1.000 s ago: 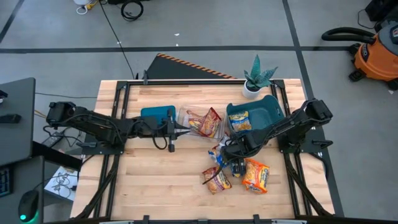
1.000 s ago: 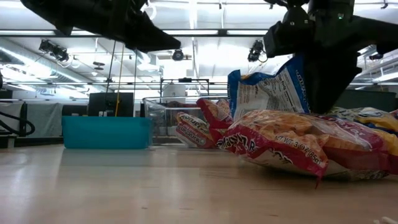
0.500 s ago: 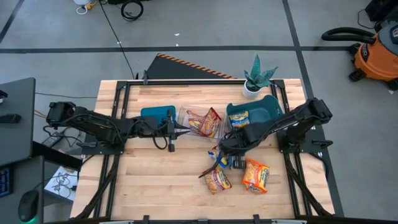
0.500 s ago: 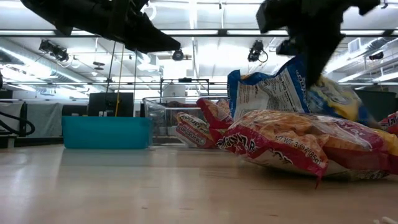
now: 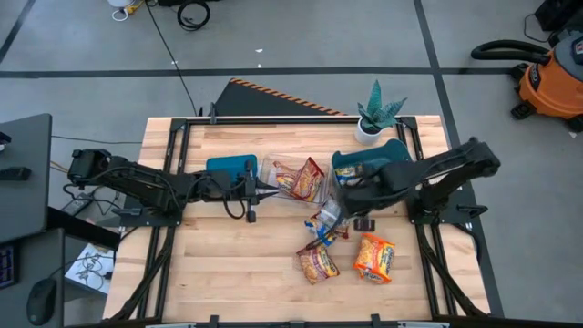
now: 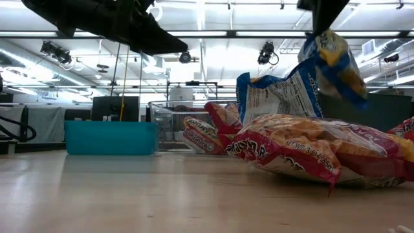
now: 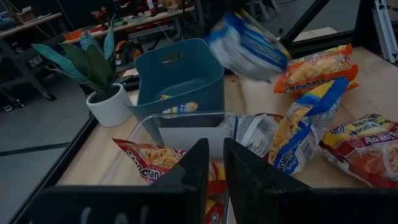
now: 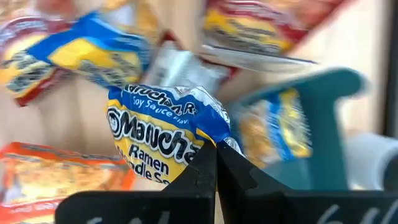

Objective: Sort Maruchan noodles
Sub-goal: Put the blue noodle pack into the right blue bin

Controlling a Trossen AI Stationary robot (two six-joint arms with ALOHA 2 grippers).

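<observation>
My right gripper (image 5: 350, 197) is shut on a blue-and-yellow Maruchan packet (image 8: 166, 142) and hovers above the table beside the dark teal bin (image 5: 393, 162), which holds another blue-and-yellow packet (image 5: 352, 169). In the low view the held packet (image 6: 334, 59) hangs high above the pile. On the table lie a blue-and-yellow packet (image 5: 325, 221), a red one (image 5: 317, 262) and an orange one (image 5: 373, 257). The clear bin (image 5: 271, 169) holds red packets (image 5: 301, 179). My left gripper (image 5: 267, 189) waits, slightly open, in front of the clear bin. My right gripper pinches the blue-and-yellow packet between its two fingers at one crumpled edge (image 8: 205, 140). The packet is lifted clear of the table and the other packets. It hangs below the fingers (image 6: 322, 11), tilted.
A small bright teal bin (image 5: 230, 166) stands under the left arm. A potted plant (image 5: 375, 117) stands at the far edge behind the dark teal bin. The near left part of the table is bare wood (image 5: 228, 264).
My right gripper has risen from the pile with the blue-and-yellow packet and moved toward the far edge, up to the dark teal bin. The packet has come up clear of the other packets, which stay on the table.
</observation>
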